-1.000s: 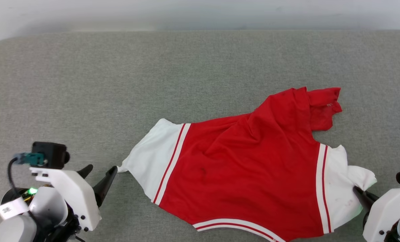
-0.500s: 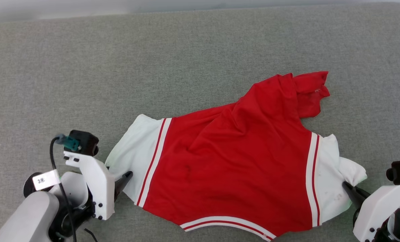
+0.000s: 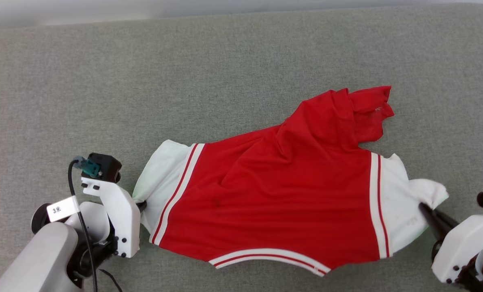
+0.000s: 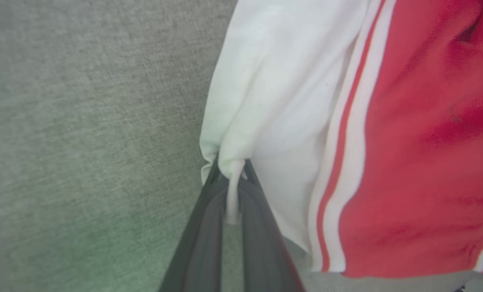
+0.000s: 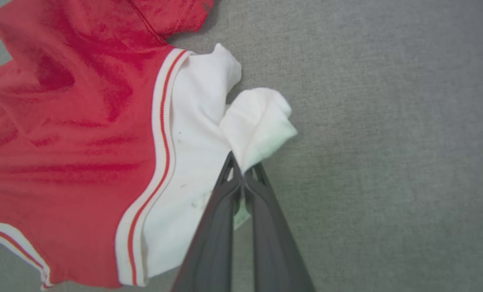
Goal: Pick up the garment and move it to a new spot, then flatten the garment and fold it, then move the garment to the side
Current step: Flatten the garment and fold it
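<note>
Garment (image 3: 273, 202) flattening seems underway: left end effector (image 4: 232, 184) and right end effector (image 5: 241, 172) clamp it at 9 and 3 o'clock; next, stretch it apart.

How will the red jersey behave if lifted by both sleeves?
Likely floppy: the jersey lies wrinkled, so its body should sag between the left gripper and right gripper. Probably light: thin cloth. Each holds only a small sleeve pinch, which might slip.

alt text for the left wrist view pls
The left gripper is shut on a pinch of the white sleeve of a red shirt with red-and-white striped trim. The shirt lies on a grey fabric surface.
</note>
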